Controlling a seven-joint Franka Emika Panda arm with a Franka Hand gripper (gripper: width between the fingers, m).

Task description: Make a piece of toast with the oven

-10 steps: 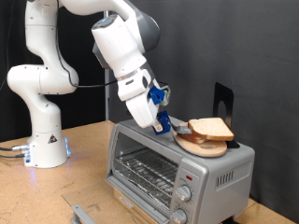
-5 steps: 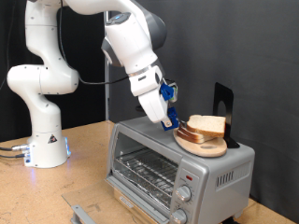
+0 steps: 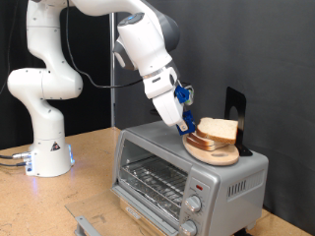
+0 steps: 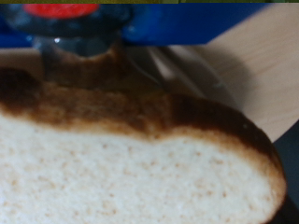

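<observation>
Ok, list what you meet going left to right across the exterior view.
Robot base → oven → gripper → bread on the wooden plate atop the oven → black stand.

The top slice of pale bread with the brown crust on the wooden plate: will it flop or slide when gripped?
The top slice of pale bread looks thick and flat, so probably fairly stiff and light. It sits loose on another slice on the round wooden plate, so a sideways push by the gripper would likely slide it. Its soft crumb may dent.
</observation>
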